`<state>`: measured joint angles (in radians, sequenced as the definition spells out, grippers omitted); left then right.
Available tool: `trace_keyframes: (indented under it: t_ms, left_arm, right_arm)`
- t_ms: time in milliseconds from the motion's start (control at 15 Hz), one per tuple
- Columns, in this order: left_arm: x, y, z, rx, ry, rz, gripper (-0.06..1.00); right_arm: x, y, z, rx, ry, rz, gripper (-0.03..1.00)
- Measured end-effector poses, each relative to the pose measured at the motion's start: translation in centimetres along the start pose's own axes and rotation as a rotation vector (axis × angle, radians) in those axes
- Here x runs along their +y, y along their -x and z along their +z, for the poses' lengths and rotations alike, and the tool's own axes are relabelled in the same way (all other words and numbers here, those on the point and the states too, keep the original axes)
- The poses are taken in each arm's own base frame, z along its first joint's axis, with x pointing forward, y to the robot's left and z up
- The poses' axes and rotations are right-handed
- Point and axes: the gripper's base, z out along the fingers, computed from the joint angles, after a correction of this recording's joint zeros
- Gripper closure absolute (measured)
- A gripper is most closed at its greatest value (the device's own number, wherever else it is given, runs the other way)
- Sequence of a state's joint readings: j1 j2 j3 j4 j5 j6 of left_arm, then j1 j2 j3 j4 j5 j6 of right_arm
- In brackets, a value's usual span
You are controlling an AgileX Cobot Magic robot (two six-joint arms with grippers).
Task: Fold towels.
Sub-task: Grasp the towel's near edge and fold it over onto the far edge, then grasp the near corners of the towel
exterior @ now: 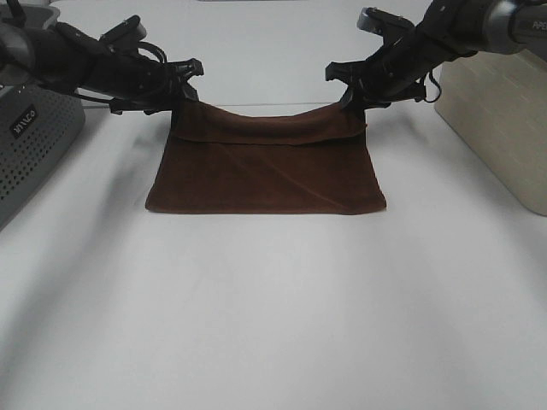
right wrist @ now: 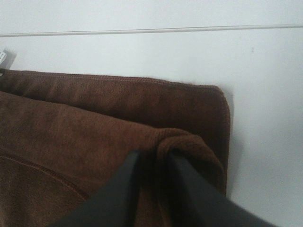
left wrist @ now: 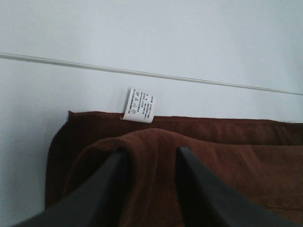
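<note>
The dark reddish-brown towel (exterior: 265, 175) lies on the white table, its near part flat and its far edge lifted into a fold. My left gripper (exterior: 182, 96) is shut on the towel's far left corner, and my right gripper (exterior: 352, 100) is shut on the far right corner. In the left wrist view the towel (left wrist: 222, 156) bunches between the black fingers (left wrist: 102, 189), with the white tag (left wrist: 138, 105) on the edge sticking up beyond them. In the right wrist view the fingers (right wrist: 125, 184) pinch a roll of towel (right wrist: 94, 123) near its corner.
A grey perforated box (exterior: 30, 141) stands at the left edge of the table. A beige container (exterior: 504, 120) stands at the right. A seam line in the table (left wrist: 142, 72) runs behind the towel.
</note>
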<state>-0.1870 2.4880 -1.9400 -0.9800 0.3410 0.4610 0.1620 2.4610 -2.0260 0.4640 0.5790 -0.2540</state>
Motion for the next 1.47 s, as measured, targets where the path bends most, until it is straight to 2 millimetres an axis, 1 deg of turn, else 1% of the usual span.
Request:
trace_keyframes:
  t_ms: [67,133,200,267,333,400,467,533,600,733,933,1000,1067,1133,1200,1267,1333,1400,1467]
  left_arm:
    - [-0.1,0.0,0.0,0.005,-0.004,0.001,0.26]
    - [-0.1,0.0,0.0,0.005,-0.004,0.001,0.26]
    - [-0.4,0.1,-0.3,0.018,-0.014,0.010,0.15]
    - [-0.7,0.2,-0.6,0.031,-0.020,0.034,0.11]
    - [-1.0,0.4,-1.0,0.051,-0.029,0.067,0.09]
    - [-1.7,0.4,-2.0,0.127,-0.038,0.165,0.08]
    - [-1.7,0.4,-2.0,0.127,-0.038,0.165,0.08]
    - [-2.0,0.3,-2.5,0.165,-0.040,0.201,0.08]
    - [-2.5,0.3,-3.6,0.239,-0.026,0.194,0.08]
    - [-2.7,0.4,-4.7,0.308,0.013,0.153,0.08]
    - [-2.5,-0.4,-5.8,0.446,0.086,0.075,0.08]
    - [-2.6,-0.6,-6.5,0.464,0.105,0.063,0.08]
    - [-2.6,-0.6,-6.5,0.464,0.105,0.063,0.08]
    - [-2.8,-0.6,-7.5,0.465,0.120,0.051,0.08]
    - [-2.9,-1.2,-9.7,0.433,0.145,0.021,0.08]
    - [-2.6,-2.1,-10.6,0.426,0.165,-0.004,0.08]
    - [-2.2,-3.0,-11.2,0.425,0.183,-0.027,0.08]
    - [-1.4,-4.3,-11.4,0.449,0.213,-0.036,0.08]
    - [-0.7,-5.2,-11.3,0.465,0.235,-0.034,0.09]
  right_arm:
    - [0.0,0.0,0.0,-0.002,-0.004,-0.005,0.36]
    - [0.0,0.0,0.0,-0.002,-0.004,-0.005,0.36]
    - [0.0,-0.1,0.0,0.014,-0.006,-0.013,0.22]
    - [0.0,-0.3,-0.3,0.050,-0.010,-0.030,0.16]
    - [0.1,-0.3,-0.9,0.079,-0.015,-0.051,0.13]
    - [0.8,-0.4,-2.5,0.149,0.001,-0.069,0.12]
    - [0.8,-0.4,-2.5,0.149,0.001,-0.069,0.12]
    - [1.1,-0.5,-3.3,0.198,0.016,-0.071,0.12]
    - [1.5,-1.0,-4.3,0.280,0.027,-0.034,0.12]
    - [1.3,-1.5,-5.3,0.367,0.028,0.008,0.12]
    - [1.4,-1.5,-7.3,0.432,0.027,0.058,0.12]
    - [1.6,-1.5,-8.0,0.453,0.030,0.066,0.12]
    - [1.6,-1.5,-8.0,0.453,0.030,0.066,0.12]
    - [1.8,-1.6,-8.5,0.467,0.031,0.069,0.12]
    - [1.9,-2.8,-9.1,0.505,0.028,0.086,0.12]
    - [1.8,-3.6,-9.4,0.518,0.023,0.098,0.12]
    - [1.8,-4.7,-9.5,0.524,0.021,0.118,0.12]
    - [1.8,-5.7,-9.4,0.521,0.026,0.135,0.12]
    - [1.7,-6.6,-9.1,0.524,0.036,0.151,0.12]
